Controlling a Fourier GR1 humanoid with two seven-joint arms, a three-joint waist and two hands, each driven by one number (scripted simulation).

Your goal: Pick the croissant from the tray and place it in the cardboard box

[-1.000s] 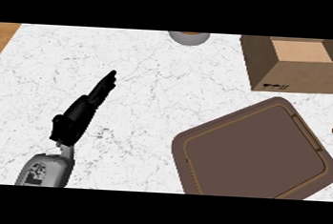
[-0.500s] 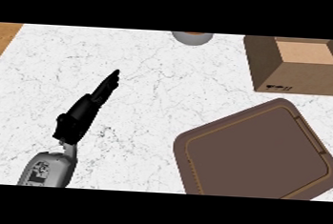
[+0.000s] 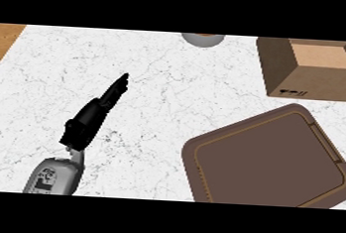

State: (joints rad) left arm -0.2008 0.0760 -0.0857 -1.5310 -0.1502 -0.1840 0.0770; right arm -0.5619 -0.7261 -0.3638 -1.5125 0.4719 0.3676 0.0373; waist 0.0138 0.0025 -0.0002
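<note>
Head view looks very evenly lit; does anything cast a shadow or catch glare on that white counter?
Head view: the light is even, with no bright glare on the marble counter; the left hand throws no clear shadow there; the cardboard box carries the main shading, its outer wall darker than its inside; the tray is a nearly flat brown.

The counter (image 3: 170,88) has a white top with fine grey veins, and at its far left corner a strip of brown wood (image 3: 3,40) shows beside it. A dark brown tray (image 3: 269,161) with rounded corners lies flat on the top at the near right, turned a little and cut by the view's edge. Behind it, close but apart, an open cardboard box (image 3: 317,84) stands at the far right, and a grey round vessel (image 3: 203,39) stands at the far edge, only partly visible.
</note>
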